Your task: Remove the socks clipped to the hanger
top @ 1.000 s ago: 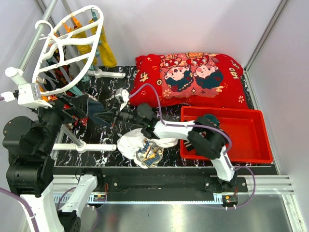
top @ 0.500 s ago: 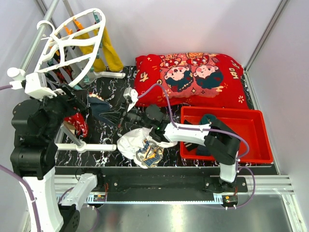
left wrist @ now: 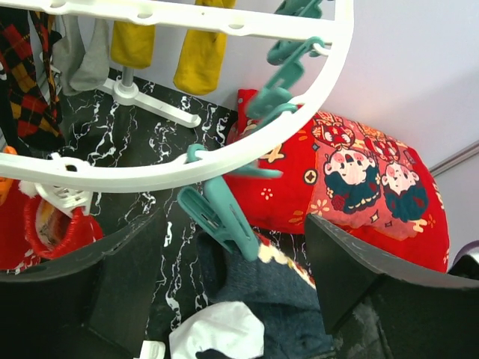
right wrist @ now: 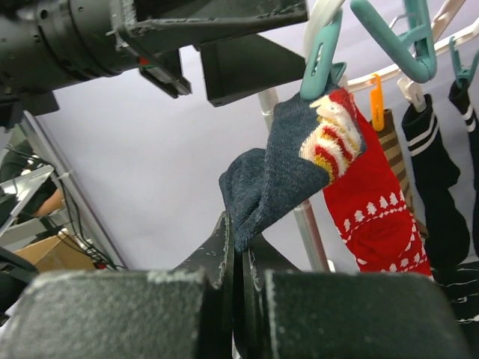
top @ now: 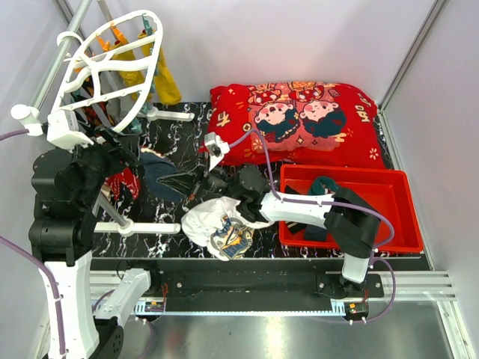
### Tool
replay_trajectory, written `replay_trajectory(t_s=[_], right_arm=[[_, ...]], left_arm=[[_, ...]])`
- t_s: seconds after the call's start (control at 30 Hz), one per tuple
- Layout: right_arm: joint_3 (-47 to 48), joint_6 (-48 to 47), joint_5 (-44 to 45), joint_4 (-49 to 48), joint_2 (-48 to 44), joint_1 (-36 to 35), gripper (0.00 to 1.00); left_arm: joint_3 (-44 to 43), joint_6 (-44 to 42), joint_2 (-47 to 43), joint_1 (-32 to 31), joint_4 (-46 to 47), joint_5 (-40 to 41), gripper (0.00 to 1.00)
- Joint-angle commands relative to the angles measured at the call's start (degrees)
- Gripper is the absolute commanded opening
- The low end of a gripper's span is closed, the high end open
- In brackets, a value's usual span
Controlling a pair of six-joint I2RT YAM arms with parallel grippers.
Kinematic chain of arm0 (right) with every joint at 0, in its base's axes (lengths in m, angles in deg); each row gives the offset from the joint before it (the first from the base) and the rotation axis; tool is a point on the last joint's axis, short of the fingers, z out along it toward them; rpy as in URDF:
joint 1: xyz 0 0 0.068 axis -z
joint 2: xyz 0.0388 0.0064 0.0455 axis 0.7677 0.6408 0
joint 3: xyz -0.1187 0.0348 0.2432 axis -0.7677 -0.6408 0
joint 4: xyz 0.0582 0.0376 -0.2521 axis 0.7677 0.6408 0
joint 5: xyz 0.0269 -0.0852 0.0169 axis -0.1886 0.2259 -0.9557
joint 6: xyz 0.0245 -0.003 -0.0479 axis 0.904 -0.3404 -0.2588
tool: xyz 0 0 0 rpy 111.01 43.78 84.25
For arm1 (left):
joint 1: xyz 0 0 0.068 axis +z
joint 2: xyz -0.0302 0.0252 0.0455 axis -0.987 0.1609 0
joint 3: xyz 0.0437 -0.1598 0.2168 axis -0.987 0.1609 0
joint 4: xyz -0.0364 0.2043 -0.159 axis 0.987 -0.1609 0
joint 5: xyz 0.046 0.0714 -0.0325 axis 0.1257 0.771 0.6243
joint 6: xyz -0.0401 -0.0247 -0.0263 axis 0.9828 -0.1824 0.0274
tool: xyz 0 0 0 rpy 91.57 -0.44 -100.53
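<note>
The right gripper [right wrist: 241,250] has its two fingers pinched tight on the free end of a dark teal knitted sock [right wrist: 284,179]. Above the fingers, the sock's patterned end hangs from a teal plastic clip [right wrist: 322,56] on the big white plastic oval drying hanger [left wrist: 247,146]. A red patterned sock [right wrist: 370,217] dangles just beside it (a black white-striped sock [right wrist: 430,149] further right). The left gripper [left wrist: 234,224] holds its fingers wide apart, with the hanger's rim and one such clip between them
</note>
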Motion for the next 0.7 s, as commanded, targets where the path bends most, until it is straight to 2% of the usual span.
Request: replay_trajectory(t_s=[0.0,0.23,0.3,0.4,0.67], right_arm=[[-0.4,3.3,-1.9,-5.2,-2.0,-0.5,0.00],[0.2,10.1,-4.0,-9.6,0.2,-0.5,0.00],[0.2,13.3,-4.3,-13.1,1.6,-0.5,0.00],[0.3,16.2,-4.3,-15.7,2.9,-0.4,0.00],[-1.0,17.8,-4.8,-16.6,2.6,-0.5,0.00]], left_arm=[[1.2,2.7,-0.4,0.1,4.6,2.0,0.80],[2.9,5.8,-2.4,0.1,5.0,1.5,0.88],[3.9,7.3,-2.8,0.1,6.4,-1.5,0.88],[4.3,9.3,-3.2,0.1,7.1,-1.6,0.88],[5.4,14.4,-3.3,0.1,8.9,-0.3,0.75]])
